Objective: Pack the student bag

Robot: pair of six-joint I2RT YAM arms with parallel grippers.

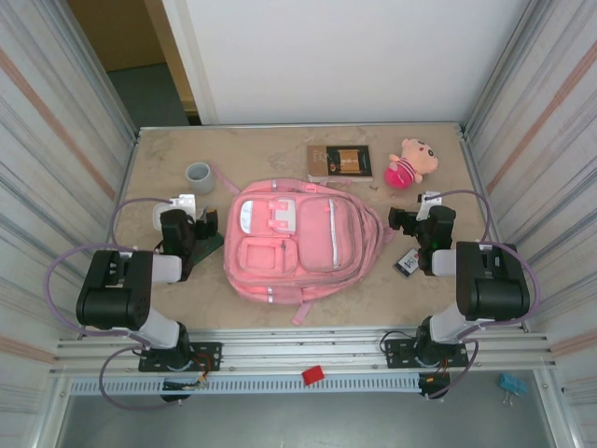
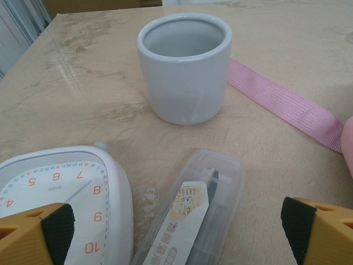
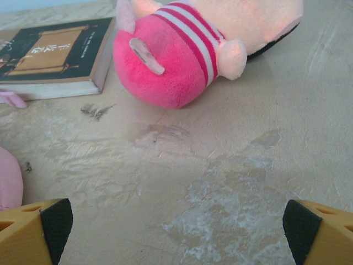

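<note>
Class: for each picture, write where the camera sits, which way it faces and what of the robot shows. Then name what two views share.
Top external: above and behind the arms, looking down on the backpack; both arms show.
Left wrist: on the left arm, low, facing the cup; open left gripper shows.
Right wrist: on the right arm, low, facing the doll and book; open right gripper shows.
Shared: cup, top and left wrist; doll, top and right wrist.

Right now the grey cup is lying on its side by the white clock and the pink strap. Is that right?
No. The grey cup stands upright, its open mouth facing up, as the left wrist view shows. The rest is right: it is by the white clock and the pink strap.
</note>
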